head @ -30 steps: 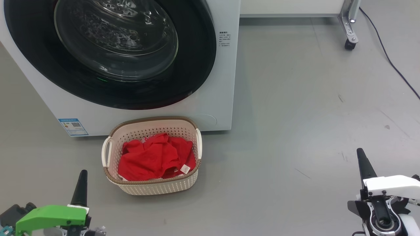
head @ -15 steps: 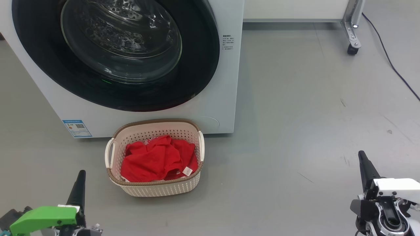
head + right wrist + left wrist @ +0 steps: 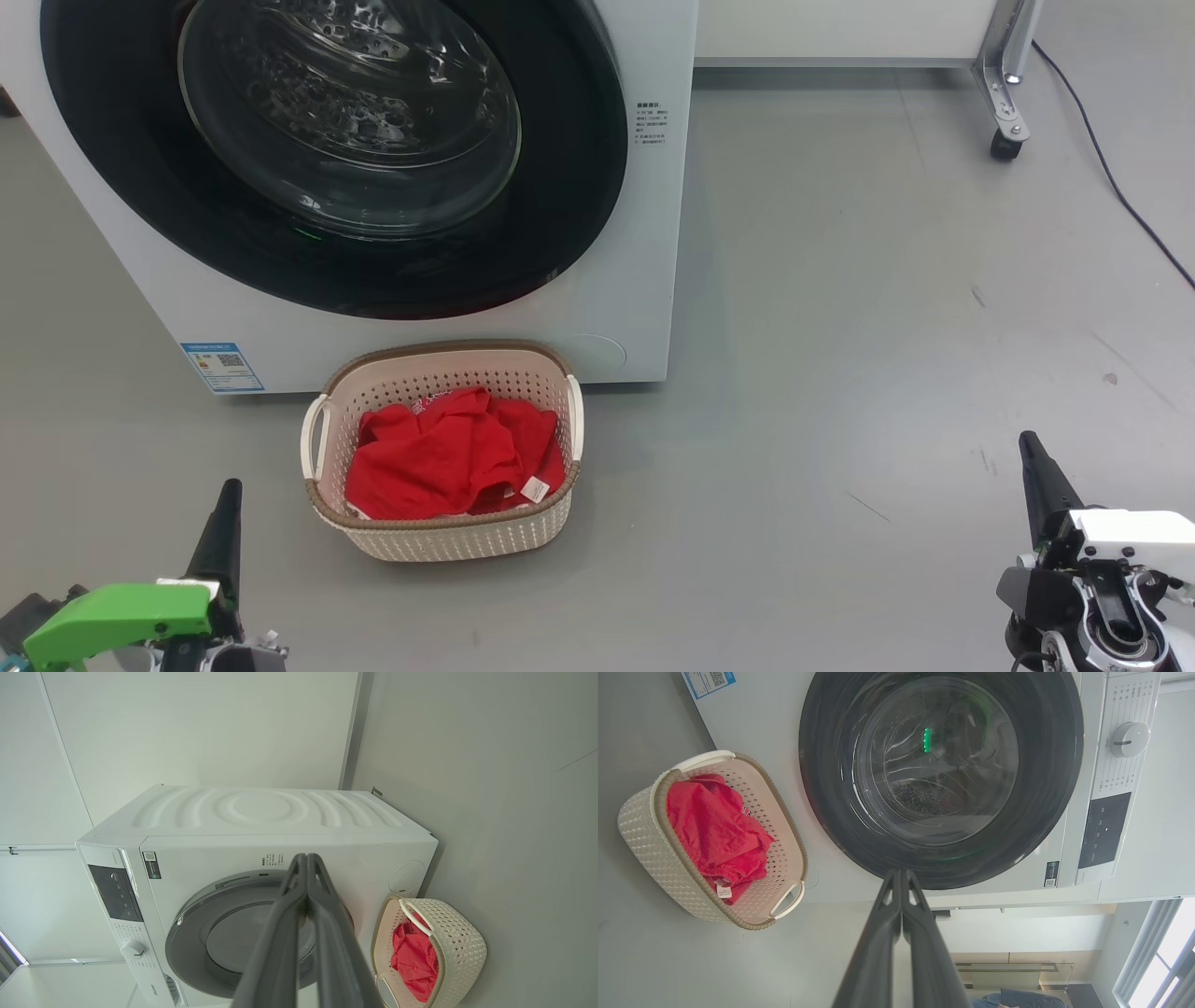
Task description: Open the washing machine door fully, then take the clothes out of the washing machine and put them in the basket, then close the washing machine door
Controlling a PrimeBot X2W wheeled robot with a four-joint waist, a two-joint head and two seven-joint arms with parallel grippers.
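The washing machine is a white box, and the washing machine door, black-rimmed with a glass bowl window, lies flat against its front. On the floor just in front stands the cream basket, holding the red clothes with a white tag. My left gripper is low at the left, near the basket, shut and empty. My right gripper is far to the right over bare floor, shut and empty. In the left wrist view the shut left gripper points at the door, with the basket and clothes at the left. The right wrist view shows the shut right gripper, the machine, the basket and the clothes.
A metal frame leg on a castor stands at the back right, with a black cable trailing across the grey floor beside it. The machine's control panel and round knob lie beyond the door. Open floor stretches to the right of the basket.
The head camera has shifted a little, so the machine and basket sit slightly lower and to the right. Both grippers stay shut and low; door, basket and clothes are unchanged.
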